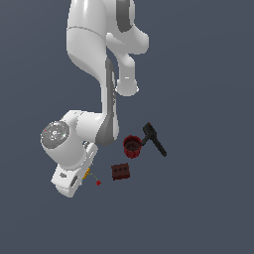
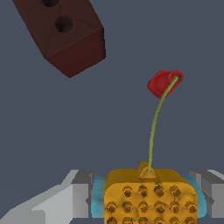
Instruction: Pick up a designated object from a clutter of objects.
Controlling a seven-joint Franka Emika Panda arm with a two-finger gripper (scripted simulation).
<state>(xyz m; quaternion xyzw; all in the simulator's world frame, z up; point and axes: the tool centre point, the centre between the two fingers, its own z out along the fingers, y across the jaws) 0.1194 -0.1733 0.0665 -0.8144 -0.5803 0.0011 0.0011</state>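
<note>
Step in hand: the grasp itself — the gripper is down at the orange wheeled block with one finger on either side of it

Jaws: partly closed around the block, the grey fingers lying against or just beside its light-blue wheels; whether they already press firmly cannot be told from the wrist view

Block's place: on the surface under the hand; in the exterior view only a sliver of yellow shows beside the white hand, at about 9 o'clock from the dark red brick

Stalk and ball: a thin green-yellow stalk rises from the block's top to a small red ball, which the exterior view shows just beside the hand

Other clutter: the brick sits near the block but apart from it; the red cup and the black hammer-like tool lie well apart, at about 1 o'clock from the brick

Progress: block appears not yet lifted — judged from the hand's low pose

Next move calls for: a firm squeeze across the wheels, then a straight rise, keeping the stalk and ball free of the brick

Risk: round wheels may let the block slip or turn in the grip
</note>
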